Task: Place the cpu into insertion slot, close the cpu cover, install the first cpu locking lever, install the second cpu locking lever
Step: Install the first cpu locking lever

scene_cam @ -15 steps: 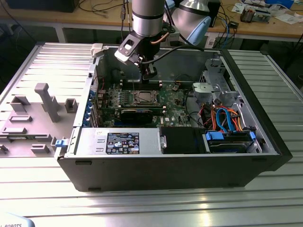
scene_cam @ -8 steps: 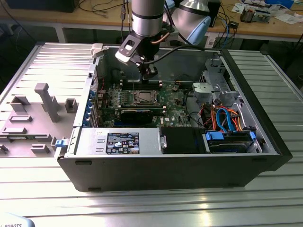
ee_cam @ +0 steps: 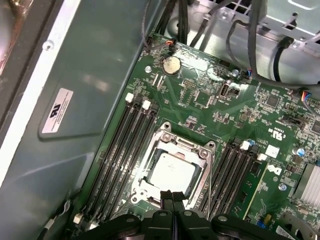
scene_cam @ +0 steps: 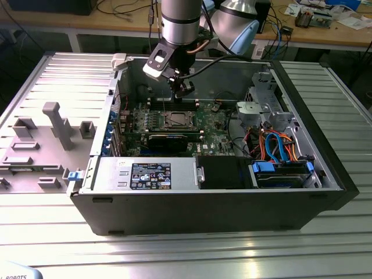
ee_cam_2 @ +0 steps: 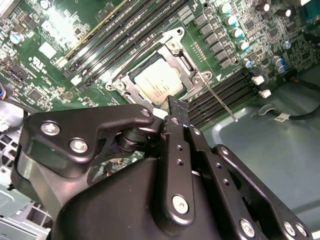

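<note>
I have the gripper (scene_cam: pixel 183 87) over the motherboard (ee_cam: pixel 200 100) inside the open computer case (scene_cam: pixel 203 203); in the first wrist view its jaws are pressed together, holding nothing; the cpu (ee_cam: pixel 170 172) sits in its socket just beyond the fingertips (ee_cam: pixel 168 196), the cpu cover (ee_cam: pixel 182 144) lying flat around it; a thin locking lever (ee_cam_2: pixel 220 100) angles out beside the socket.

The cpu (ee_cam: pixel 171 174), a silvery-grey square, lay flat in its socket, mid-motherboard (ee_cam: pixel 210 107). The cpu cover (ee_cam: pixel 184 146), a silvery windowed frame, lay closed, framing the chip.
</note>
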